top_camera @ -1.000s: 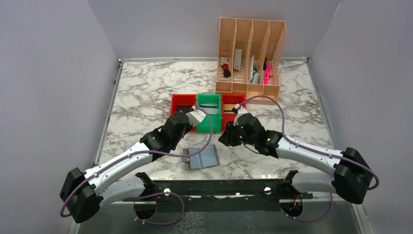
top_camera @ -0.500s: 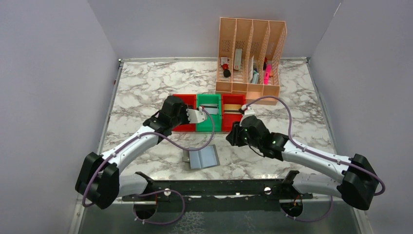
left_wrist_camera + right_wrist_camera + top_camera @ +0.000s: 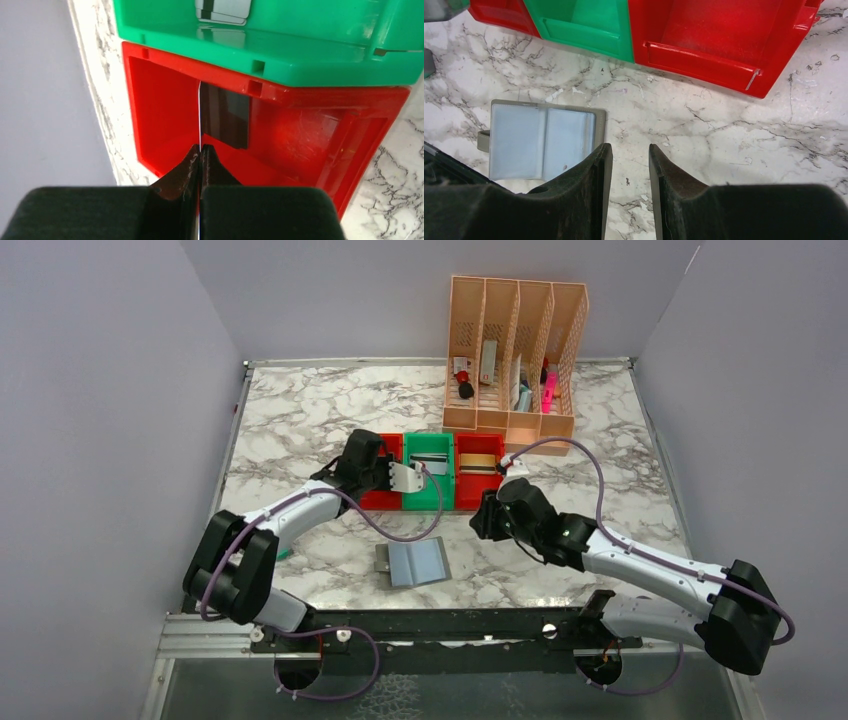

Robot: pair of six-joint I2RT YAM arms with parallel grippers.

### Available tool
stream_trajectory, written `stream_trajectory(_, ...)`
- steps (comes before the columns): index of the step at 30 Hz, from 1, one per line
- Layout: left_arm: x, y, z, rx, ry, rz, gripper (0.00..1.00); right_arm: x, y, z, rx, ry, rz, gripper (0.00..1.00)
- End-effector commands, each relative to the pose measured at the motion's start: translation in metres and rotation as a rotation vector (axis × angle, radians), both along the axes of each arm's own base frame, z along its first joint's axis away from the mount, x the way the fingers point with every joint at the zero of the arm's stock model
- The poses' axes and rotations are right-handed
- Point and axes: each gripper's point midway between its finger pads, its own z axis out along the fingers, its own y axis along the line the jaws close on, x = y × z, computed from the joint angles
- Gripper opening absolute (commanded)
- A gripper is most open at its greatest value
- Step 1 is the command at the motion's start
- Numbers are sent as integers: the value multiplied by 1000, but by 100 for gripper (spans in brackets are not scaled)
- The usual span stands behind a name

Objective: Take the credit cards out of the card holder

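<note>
View from above the rig, looking down on the marble table (image 3: 300, 430). The left gripper (image 3: 200, 150) is clamped on the near edge of a card (image 3: 222, 115), fingers pressed together with only the thin card between them. The card stands on edge and reaches into the left red bin (image 3: 160, 125); whether its far end touches the bin floor cannot be told. Just beyond sits the green bin (image 3: 320, 55), touching the red one, with the silver-grey card (image 3: 222, 9) lying inside it. From above, the three bins form one row, and the right red bin (image 3: 478, 485) holds the gold-tan card (image 3: 480, 462). The card holder (image 3: 412, 563) lies opened flat on the marble on the near side of the bins, apart from them, between the two arms. Its two light blue-grey pocket panels face up, and no card shows in them. The right gripper (image 3: 630, 150) hangs above bare marble just to the right of the holder, its jaws partly apart and nothing between them. One finger (image 3: 594, 185) overlaps the holder's right edge in the wrist view; contact cannot be told. A peach organiser (image 3: 515, 360) with slotted walls stands at the far side of the table, behind the bins, with small items in its compartments.
</note>
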Motion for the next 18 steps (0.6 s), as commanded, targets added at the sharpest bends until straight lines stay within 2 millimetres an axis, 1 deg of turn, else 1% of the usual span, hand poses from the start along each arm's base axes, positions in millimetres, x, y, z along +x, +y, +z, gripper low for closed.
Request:
stream_trajectory(1,12,-13,0,-22,-18,-59,0,0,-8,-7,-33,2,-29,38)
stream_trajectory(3,14,-10,-8,0,-12,-59,0,0,-9,-8,-35,5,-29,39)
stream_trajectory(7,21,-9,-11,2,-26,-46,0,-1,-9,-9,-36,6,-26,39)
stream_trajectory(13,31,-1,-21,35,-19,-16,0,0,-9,-13,-56,10,-21,39)
stream_trajectory(18,33,-3,-34,44,29,-16,0,1,-7,-16,-64,17,-17,40)
